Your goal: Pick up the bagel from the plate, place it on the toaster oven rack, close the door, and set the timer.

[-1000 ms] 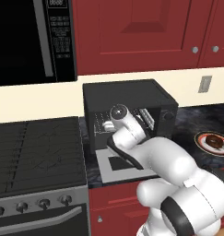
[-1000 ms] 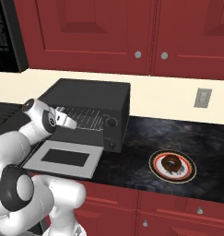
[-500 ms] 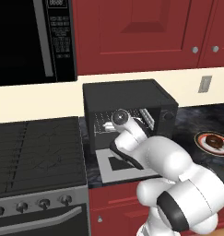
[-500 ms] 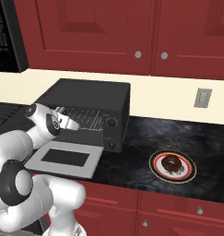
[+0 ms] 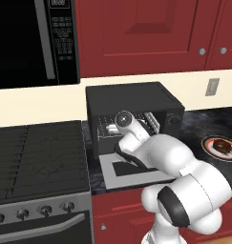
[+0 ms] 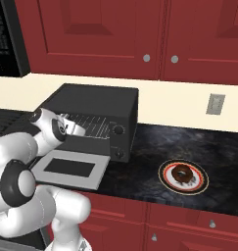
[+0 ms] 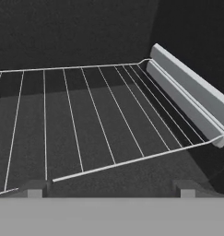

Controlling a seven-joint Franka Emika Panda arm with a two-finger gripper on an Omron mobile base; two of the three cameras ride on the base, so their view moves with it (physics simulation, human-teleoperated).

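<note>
With the door [image 6: 71, 169] of the toaster oven [image 6: 98, 100] folded down flat in front of the cavity, I have my gripper [image 7: 109, 186] reaching into the oven's mouth, just above the near edge of the rack [image 7: 99, 120]. On the hand camera both fingertips [image 7: 35, 188] stand far apart at the bottom of the picture, jaws released with nothing between them, and the wire grid of the rack stretches away from them toward the oven's dark back wall. A pale grey rail runs along the rack's right side in that picture.

From the right base camera I see the bagel [image 6: 181, 173], dark brown, lying in the middle of the plate [image 6: 165, 179], which sits on the dark counter [image 6: 223, 157] well to the right of the toaster oven. Two round knobs [image 6: 119, 130] sit on the oven's right front panel. To the oven's left lies the stove [image 5: 36, 157], and above that hangs the microwave [image 5: 31, 40].
</note>
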